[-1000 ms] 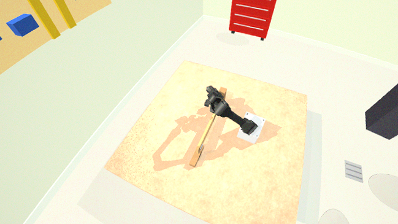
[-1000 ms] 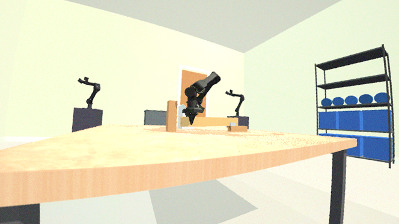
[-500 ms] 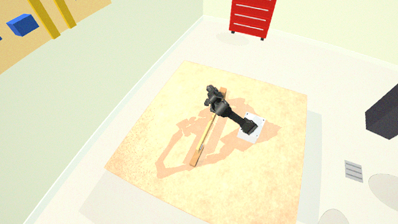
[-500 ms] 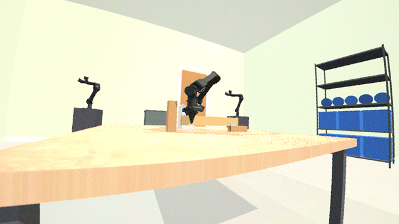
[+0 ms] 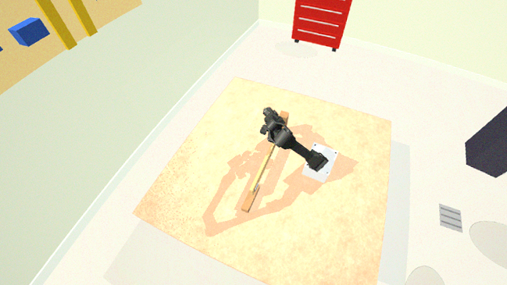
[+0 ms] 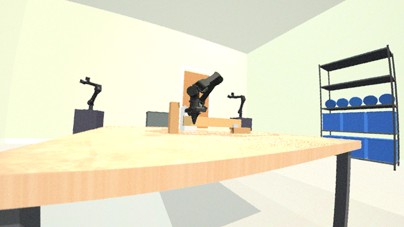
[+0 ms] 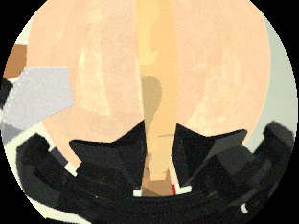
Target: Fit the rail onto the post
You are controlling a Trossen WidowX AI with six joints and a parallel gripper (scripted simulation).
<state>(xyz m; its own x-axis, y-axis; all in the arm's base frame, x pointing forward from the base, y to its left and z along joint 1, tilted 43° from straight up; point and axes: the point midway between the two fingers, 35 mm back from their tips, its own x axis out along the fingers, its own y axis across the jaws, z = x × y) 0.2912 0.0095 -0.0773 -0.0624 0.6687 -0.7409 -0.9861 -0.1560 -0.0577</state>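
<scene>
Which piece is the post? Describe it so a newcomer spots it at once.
Start at the big wooden table and find the black arm's gripper clamped on the long rail. The post stands just left of it in the exterior view. It is the only upright wooden piece; the rail lies lengthwise.

Wooden table (image 6: 139,160) — bearing post (image 6: 173,117), footboard block (image 6: 240,130), white base plate (image 5: 320,162).
</scene>
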